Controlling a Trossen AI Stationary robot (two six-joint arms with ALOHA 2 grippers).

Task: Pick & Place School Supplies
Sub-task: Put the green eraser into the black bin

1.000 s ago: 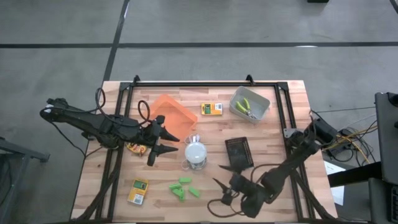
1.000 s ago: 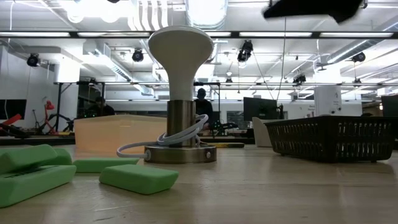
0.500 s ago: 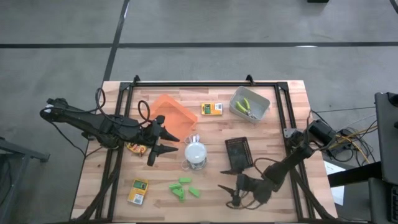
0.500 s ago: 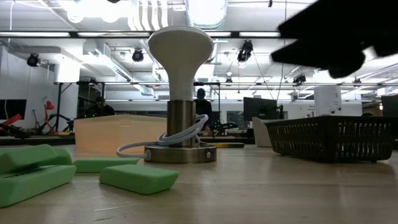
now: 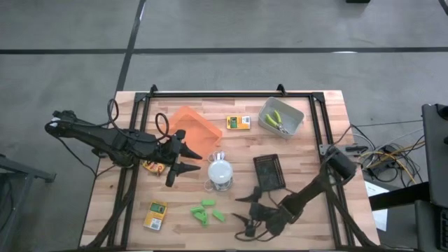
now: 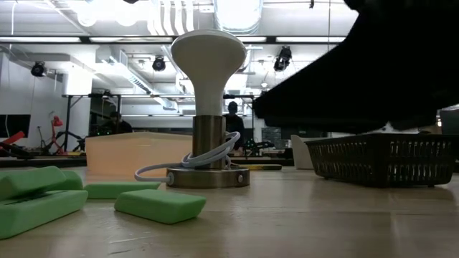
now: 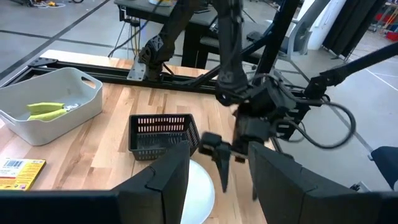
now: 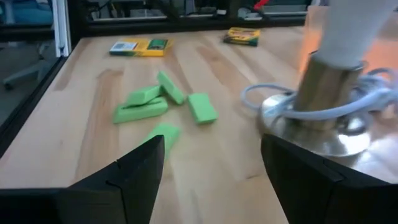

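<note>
**Right claw wide open nr green chunks; left parked by orange tray**

Labels first: yellow-and-green printed box [image 5: 155, 215] at front-left corner of wooden table [image 5: 329, 112], print too small to read. Second printed box [image 5: 238, 122] twd back edge, between orange tray [image 5: 192, 129] and grey tray [image 5: 281, 117]; text likewise illegible. In right wrist view, two boxes visible far off [image 8: 140, 46] and [image 8: 244, 36], yellow w/ green ends, lettering not legible. No brand readable anywhere.

Right gripper [image 5: 245, 208] low over front-centre of table, fingers spread wide, holding nothing. Points twd cluster of bright green chunks [image 5: 207, 212], just beside but not touching. Same chunks ahead of its fingers in right wrist view [image 8: 163, 102], four or so, loosely grouped.

Left gripper [image 5: 183, 162] at left-centre, beside orange tray edge, fingers partly apart, nothing betw them.

White domed lamp [image 5: 220, 171] w/ coiled cable mid-table, between both grippers. Black mesh basket [image 5: 269, 173] just right of lamp. Yellow-green-handled tools [image 5: 277, 121] lying inside grey tray at back right.

Open room: bare wood along front edge left of chunks, also far right strip past black frame rail [image 5: 318, 126]. Tight betw lamp, basket and chunks.
</note>
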